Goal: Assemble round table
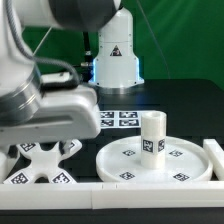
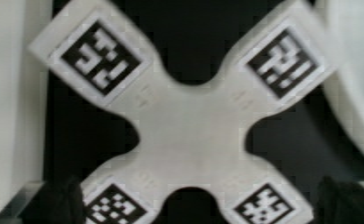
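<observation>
Your tool looks wide open. The wrist view shows its blurry dark fingers spread apart with nothing pinched between them. It's hanging right over the flat white X-shaped plastic piece, which has a black-and-white tag on each arm. That piece lies on the black table at the exterior view's left, and I'd guess it's the foot of the kit.

I'd say it's light, stiff and a bit slick, so take it across the narrow waist in the middle, not out on an arm where it'd twist. It lies flat with no real long axis, arms splayed diagonally to the line between the fingers.

Further out, towards the exterior view's right, the large round white plastic disc lies flat, tags up. The short white cylindrical leg stands upright at its centre, long axis vertical. Can't tell if it's screwed home. The marker board sits behind, and a long white rail runs in front.
</observation>
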Robot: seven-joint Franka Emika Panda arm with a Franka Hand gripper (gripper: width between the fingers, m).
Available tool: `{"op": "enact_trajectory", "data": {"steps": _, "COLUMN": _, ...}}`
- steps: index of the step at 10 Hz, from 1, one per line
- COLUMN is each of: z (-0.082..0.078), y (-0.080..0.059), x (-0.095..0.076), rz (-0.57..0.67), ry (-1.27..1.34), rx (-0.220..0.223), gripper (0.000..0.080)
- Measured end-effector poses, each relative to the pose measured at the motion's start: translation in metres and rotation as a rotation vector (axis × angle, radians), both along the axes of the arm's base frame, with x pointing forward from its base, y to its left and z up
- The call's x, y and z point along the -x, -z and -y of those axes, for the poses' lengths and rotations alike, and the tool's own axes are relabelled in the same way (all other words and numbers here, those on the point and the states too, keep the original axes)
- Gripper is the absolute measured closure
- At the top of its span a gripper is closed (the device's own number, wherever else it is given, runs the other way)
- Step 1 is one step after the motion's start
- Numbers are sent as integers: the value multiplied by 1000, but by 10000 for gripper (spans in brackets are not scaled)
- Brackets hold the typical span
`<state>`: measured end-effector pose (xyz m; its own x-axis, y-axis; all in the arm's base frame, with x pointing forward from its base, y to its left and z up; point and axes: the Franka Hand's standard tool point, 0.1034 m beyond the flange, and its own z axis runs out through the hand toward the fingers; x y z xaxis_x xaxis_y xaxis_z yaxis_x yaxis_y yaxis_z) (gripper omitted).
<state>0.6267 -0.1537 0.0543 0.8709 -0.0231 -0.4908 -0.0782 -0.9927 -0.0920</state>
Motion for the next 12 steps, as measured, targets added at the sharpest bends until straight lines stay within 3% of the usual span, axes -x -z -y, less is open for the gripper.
{"op": "enact_trajectory", "data": {"steps": 3, "z": -4, "y": 0, "x": -1, "rz": -1, "ry": 3, "rx": 4, "gripper": 150}}
{"op": "enact_trajectory", "data": {"steps": 7, "z": -6, "y": 16, "x": 1, "rz": 1, "ry": 53, "rx": 41, "gripper": 150}}
{"op": "enact_trajectory", "data": {"steps": 10, "z": -6, "y": 27, "x": 5, "rz": 11, "ry": 53, "rx": 46, "gripper": 150}}
{"op": "enact_trajectory", "data": {"steps": 12, "z": -6, "y": 27, "x": 4, "rz": 13, "ry": 50, "rx": 46, "gripper": 150}}
